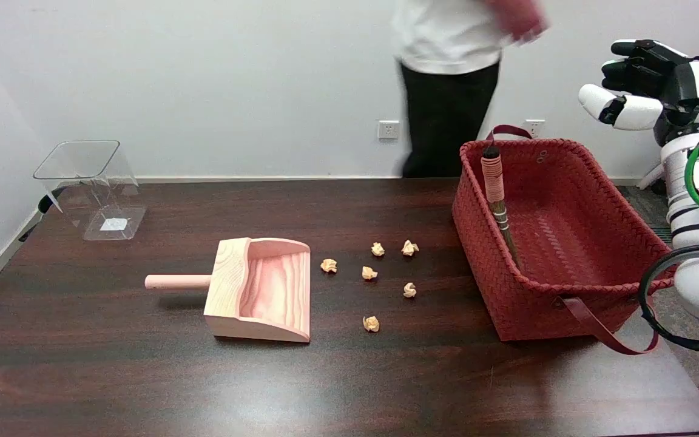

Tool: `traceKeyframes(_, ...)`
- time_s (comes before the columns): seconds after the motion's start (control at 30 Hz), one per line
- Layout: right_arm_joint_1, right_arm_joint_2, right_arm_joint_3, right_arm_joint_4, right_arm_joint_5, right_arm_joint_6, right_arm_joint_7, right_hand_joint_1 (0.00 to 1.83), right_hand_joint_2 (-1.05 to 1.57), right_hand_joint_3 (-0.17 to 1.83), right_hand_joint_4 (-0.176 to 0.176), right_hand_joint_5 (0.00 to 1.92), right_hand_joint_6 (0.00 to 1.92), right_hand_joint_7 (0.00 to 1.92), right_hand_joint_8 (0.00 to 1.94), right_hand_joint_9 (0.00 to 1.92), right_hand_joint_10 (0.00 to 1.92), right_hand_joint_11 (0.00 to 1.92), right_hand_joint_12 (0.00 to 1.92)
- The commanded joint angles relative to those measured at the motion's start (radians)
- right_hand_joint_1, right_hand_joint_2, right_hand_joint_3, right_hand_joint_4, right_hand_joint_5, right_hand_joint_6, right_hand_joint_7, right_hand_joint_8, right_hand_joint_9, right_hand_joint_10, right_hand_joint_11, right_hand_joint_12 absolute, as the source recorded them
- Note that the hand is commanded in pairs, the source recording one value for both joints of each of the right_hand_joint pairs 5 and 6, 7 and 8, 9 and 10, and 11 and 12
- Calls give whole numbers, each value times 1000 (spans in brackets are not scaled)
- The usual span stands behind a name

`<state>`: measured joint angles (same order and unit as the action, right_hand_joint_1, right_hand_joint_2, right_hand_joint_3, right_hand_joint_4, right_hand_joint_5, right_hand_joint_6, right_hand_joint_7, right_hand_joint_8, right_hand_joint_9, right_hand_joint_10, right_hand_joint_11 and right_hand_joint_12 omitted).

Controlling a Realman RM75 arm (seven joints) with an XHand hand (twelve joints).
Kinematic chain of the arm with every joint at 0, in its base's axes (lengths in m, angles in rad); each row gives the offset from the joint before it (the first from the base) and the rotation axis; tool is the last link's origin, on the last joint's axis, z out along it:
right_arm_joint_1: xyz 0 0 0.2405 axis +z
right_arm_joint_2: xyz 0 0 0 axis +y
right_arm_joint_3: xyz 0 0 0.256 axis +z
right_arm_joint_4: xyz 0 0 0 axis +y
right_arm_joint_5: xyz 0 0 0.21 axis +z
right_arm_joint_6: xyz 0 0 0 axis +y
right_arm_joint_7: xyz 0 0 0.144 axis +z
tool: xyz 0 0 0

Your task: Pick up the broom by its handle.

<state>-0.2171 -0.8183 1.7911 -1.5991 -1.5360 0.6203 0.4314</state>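
Stretching across the view, the dark wooden table (pixel 113 376) is carrying everything. Behind it a person (pixel 446 91) is standing by the wall. The red woven basket (pixel 592 303) is sitting at the table's right, and the broom (pixel 496 200) is leaning inside against its left wall, handle end up. The wooden dustpan (pixel 258 288) is lying mid-table, and a clear plastic bin (pixel 91 182) is sitting far left. The right hand (pixel 653 85) is hanging raised beyond the basket, fingers loosely apart, grasping nothing. Crumpled paper scraps (pixel 369 273) are lying between dustpan and basket.
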Motion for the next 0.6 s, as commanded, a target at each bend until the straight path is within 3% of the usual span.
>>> traceKeyframes(0.03, 24, 8, -5, 41, -112, 47, 75, 1240, -7, 1043, 0, 656, 656, 823, 823, 656, 656, 656, 656)
traceKeyframes(0.4, 36, 13, -18, 104, -126, 68, 75, 1239, -20, 1044, 0, 648, 648, 816, 816, 648, 648, 648, 648)
traceKeyframes(0.6, 0, 2, -3, 60, -126, 34, 75, 1238, -43, 1065, 0, 645, 645, 813, 813, 645, 645, 645, 645)
